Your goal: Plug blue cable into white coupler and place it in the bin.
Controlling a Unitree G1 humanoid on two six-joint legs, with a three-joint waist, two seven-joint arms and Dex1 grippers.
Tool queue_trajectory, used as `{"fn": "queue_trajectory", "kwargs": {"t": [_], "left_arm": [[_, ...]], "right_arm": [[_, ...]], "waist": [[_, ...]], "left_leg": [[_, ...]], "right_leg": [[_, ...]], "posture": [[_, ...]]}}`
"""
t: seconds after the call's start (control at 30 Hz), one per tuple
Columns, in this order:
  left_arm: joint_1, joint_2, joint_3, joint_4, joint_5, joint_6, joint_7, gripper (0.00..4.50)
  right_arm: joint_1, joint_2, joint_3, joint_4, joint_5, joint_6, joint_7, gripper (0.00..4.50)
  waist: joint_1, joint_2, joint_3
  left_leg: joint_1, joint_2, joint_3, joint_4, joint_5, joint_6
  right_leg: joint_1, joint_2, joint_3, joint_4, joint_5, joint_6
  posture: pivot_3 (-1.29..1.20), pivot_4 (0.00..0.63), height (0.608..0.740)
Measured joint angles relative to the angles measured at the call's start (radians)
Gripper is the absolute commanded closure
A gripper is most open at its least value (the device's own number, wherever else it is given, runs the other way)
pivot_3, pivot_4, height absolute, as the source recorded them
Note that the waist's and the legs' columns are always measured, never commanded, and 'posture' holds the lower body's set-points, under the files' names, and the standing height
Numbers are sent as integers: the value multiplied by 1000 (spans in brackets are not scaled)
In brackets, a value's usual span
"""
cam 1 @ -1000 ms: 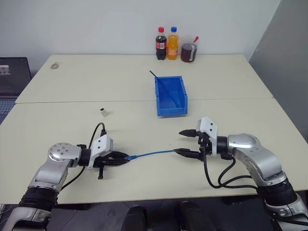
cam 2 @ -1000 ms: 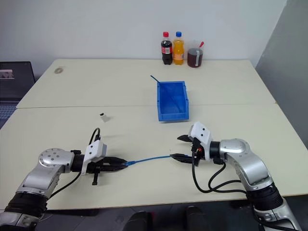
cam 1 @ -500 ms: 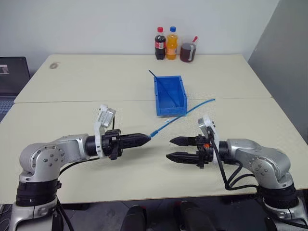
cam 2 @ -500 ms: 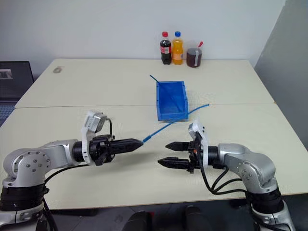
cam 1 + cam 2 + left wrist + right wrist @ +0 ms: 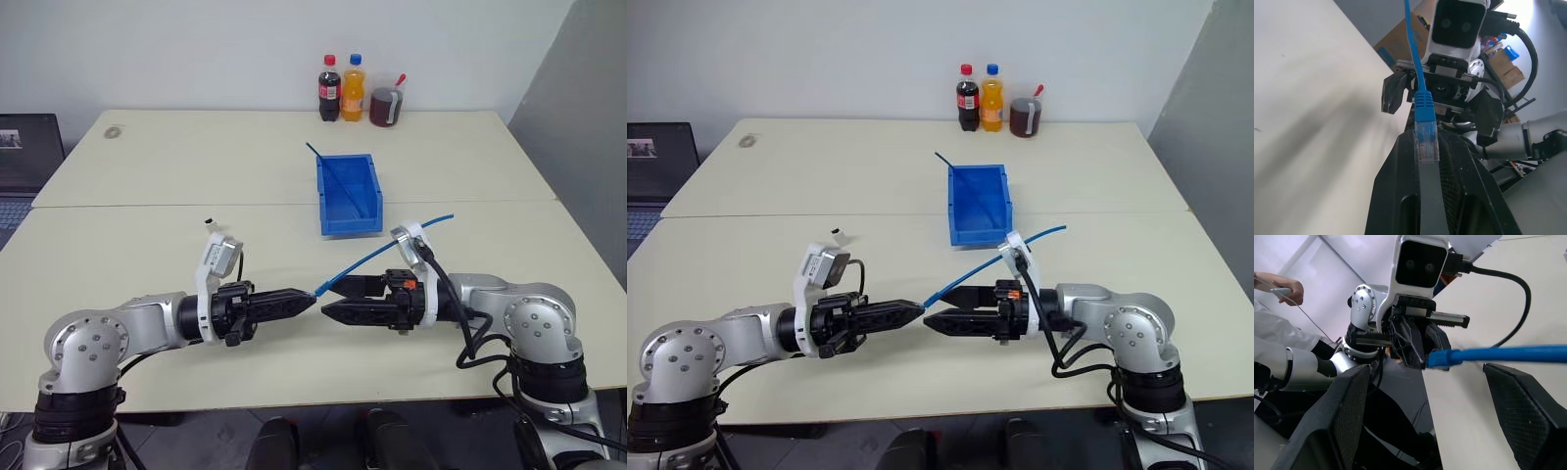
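Observation:
My left gripper (image 5: 307, 299) is shut on the clear plug (image 5: 1426, 142) of the blue cable (image 5: 364, 261), held level above the table and pointing right. The cord rises to the right, over my right arm, to its free end (image 5: 451, 214). My right gripper (image 5: 330, 298) faces it tip to tip, open, and in the right wrist view the blue cable (image 5: 1501, 354) runs between its fingers (image 5: 1349, 413). The white coupler (image 5: 837, 234) stands on the table behind my left arm. The bin (image 5: 351, 224) sits at mid-table with a dark blue strand (image 5: 315, 155) in it.
Two bottles (image 5: 329, 88) and a jug of dark drink (image 5: 385, 106) stand at the table's far edge. A laptop (image 5: 20, 147) is at the far left. A seam (image 5: 147, 206) crosses the table. A person's hand (image 5: 1284, 286) shows in the right wrist view.
Both grippers have risen off the table and rolled level to face each other. The cable has lifted with the left gripper, its free end swinging up. The right gripper has closed in on the plug.

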Motion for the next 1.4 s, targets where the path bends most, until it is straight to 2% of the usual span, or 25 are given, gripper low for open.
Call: {"fn": "queue_trajectory", "kwargs": {"t": [0.03, 0.07, 0.3, 0.53, 0.77, 0.83, 0.9, 0.97, 1.17, 1.33, 1.4], "left_arm": [[2, 0, 0, -3, -14, -1, 9, 4253], [6, 0, 0, -7, -22, -2, 13, 4253], [15, 0, -4, -12, -39, -13, 31, 4253], [27, 0, -18, -37, -58, -32, 35, 4253], [45, 1, -19, -42, -62, -44, 43, 4253], [48, 1, -19, -47, -62, -55, 48, 3551], [49, 1, -19, -48, -61, -67, 55, 3444], [54, 13, -20, -50, -55, -75, 46, 3006], [111, 142, -20, -113, 35, -110, -79, 1842], [151, 209, -21, -117, 229, -242, -140, 708], [160, 214, -47, -106, 394, -354, -96, 361]], "right_arm": [[-6, 2, 2, 6, 1, 0, -2, 966], [-8, 4, 5, 9, 2, 0, -4, 1079], [-19, 11, 8, 31, 34, 10, -10, 2784], [-36, 10, 9, 56, 43, 16, -10, 4298], [-45, 2, 26, 77, 43, 14, 3, 4349], [-47, 1, 27, 79, 41, 8, 4, 4351], [-52, 4, 29, 85, 40, 7, 2, 4351], [-56, 14, 30, 96, 38, 5, -3, 4351], [-67, -4, 26, 155, -22, -51, -15, 4351], [-67, -40, 26, 190, -93, -117, -2, 4351], [-67, -42, 27, 204, -131, -158, 7, 4351]], "waist": [[0, 0, 0], [0, 0, 0], [0, 0, 0], [0, 0, 0], [0, 0, 0], [0, 0, 0], [0, 0, 0], [-1, 0, 0], [-3, 1, 0], [0, 1, 1], [1, 1, 1]], "left_leg": [[0, 0, 0, 0, 0, 0], [0, 0, 0, 0, 0, 0], [0, 0, 0, 0, 0, 0], [0, 0, 0, -1, 0, 0], [-1, 0, 0, -1, 0, 0], [-1, 0, 0, -1, 0, 0], [-1, 0, 0, -1, 0, 0], [-1, 0, 0, -1, 0, 0], [-1, 0, 1, -4, 0, 0], [-1, 0, 2, -7, 0, 0], [-1, 0, 2, -7, 0, 0]], "right_leg": [[0, 0, 0, 0, 0, 0], [0, 0, 0, 0, 0, 0], [0, 0, 0, -1, 0, 0], [0, 0, 0, -1, 0, 0], [0, 0, 0, -2, 0, 0], [0, 0, 0, -3, 0, 0], [0, 0, 0, -3, 0, 0], [0, 0, 0, -2, 0, 0], [-1, 0, 0, -5, 0, 0], [-1, 0, 0, -9, 0, 0], [-1, 0, 1, -10, 0, 0]], "posture": [[0, 150, 740], [0, 150, 740], [0, 150, 740], [0, 150, 740], [0, 150, 740], [0, 150, 740], [0, 150, 740], [0, 150, 740], [0, 150, 740], [0, 150, 740], [0, 150, 740]]}}
